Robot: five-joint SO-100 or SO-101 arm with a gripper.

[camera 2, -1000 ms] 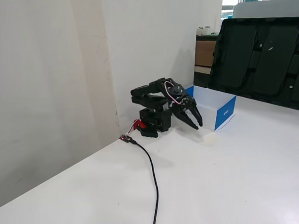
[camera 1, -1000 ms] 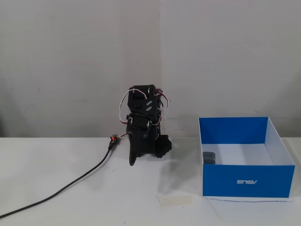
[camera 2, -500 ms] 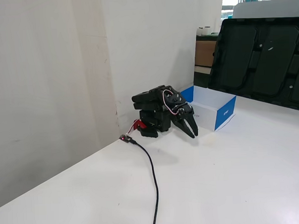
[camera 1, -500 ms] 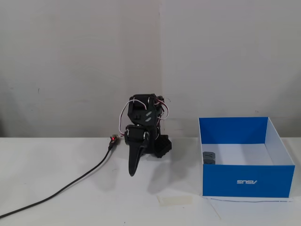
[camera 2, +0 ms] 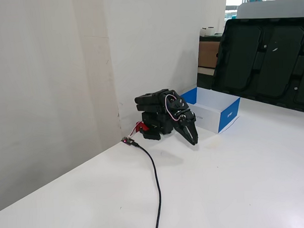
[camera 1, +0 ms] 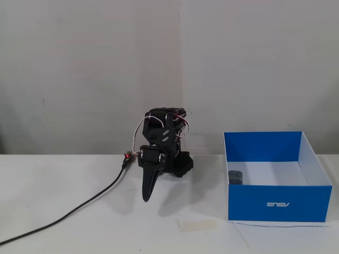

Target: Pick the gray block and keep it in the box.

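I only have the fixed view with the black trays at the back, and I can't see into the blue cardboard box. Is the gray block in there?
Observer: Yes. In a fixed view that faces the large blue cardboard box, the small gray plastic block sits on its white floor.
Operator: Whereabouts inside?
Observer: In that view's near left corner, close to the left wall and partly hidden by the front wall.
Operator: Anything on the table in front of the box?
Observer: A pale strip of tape lies on the white table, just left of the box's near left corner in that view.
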